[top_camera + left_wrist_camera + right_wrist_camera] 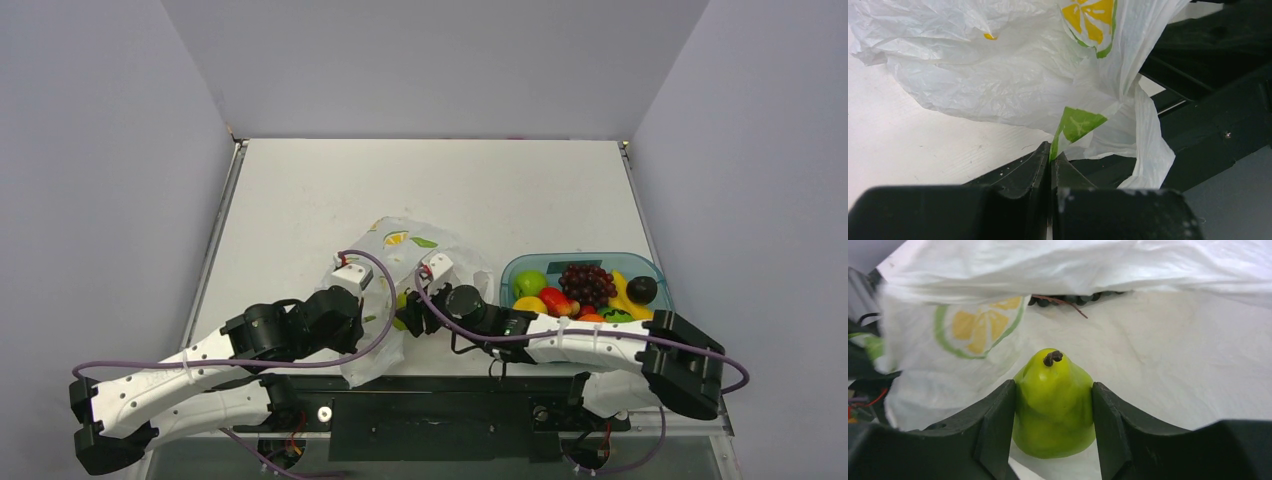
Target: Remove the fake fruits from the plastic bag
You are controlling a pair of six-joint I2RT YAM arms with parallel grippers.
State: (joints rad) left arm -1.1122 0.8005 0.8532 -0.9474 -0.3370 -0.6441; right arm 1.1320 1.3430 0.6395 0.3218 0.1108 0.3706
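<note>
The plastic bag (400,245), white with lemon-slice and leaf prints, lies crumpled at the near middle of the table. My left gripper (1050,157) is shut on a fold of the plastic bag (998,85) at a green leaf print. My right gripper (1053,390) reaches into the bag's mouth, and its fingers (998,425) press both sides of a green pear-shaped fake fruit (1053,405), stem pointing away. Deeper inside, dark grapes (1073,298) peek from under the bag's upper layer (1098,265). Other fake fruits lie in a teal tray (640,265) to the right.
The tray holds a green apple (529,282), purple grapes (587,283), a lemon (529,304), a banana (625,295) and a dark round fruit (642,289). Grey walls enclose the table on three sides. The black base rail (430,400) runs along the near edge.
</note>
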